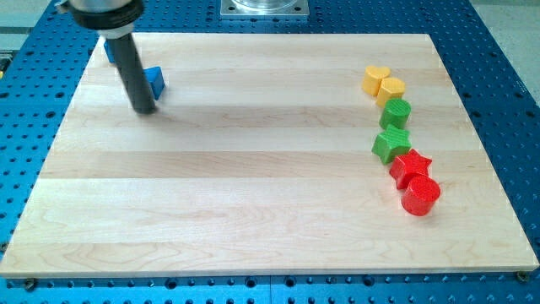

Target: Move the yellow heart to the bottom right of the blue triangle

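One upright rod, my tip [146,110] beside (touching?) blue triangle [154,81]

The yellow heart [376,79] lies flat on the tabletop [253,169] near the view's upper right, touching a second yellow block at its lower right. The blue triangle [154,81] lies well apart from it at the view's upper left, partly hidden behind the dark rod.

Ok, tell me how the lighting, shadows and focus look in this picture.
Camera view: even, soft light, no harsh glare on the wooden board; my tip casts only a faint shadow; the red cylinder and green star look sharp; the rod's top is cropped and slightly blurred.
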Tool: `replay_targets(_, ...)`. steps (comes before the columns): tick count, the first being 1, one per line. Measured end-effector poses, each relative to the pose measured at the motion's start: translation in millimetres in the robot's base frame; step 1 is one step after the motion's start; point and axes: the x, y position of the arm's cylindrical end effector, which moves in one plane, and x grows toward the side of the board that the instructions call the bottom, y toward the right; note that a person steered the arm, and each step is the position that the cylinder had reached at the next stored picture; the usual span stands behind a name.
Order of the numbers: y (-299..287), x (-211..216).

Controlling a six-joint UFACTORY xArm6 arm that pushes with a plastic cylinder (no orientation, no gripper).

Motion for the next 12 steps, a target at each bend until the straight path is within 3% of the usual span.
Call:
replay_targets(3, 7, -10)
replay_targets(4, 58, 27)
replay_targets(5, 145, 16)
replay_targets(7, 305, -92)
replay_targets(8, 372, -102)
replay_targets(9, 384, -70)
replay_targets(11, 272, -39)
replay_targets(12, 337, -49)
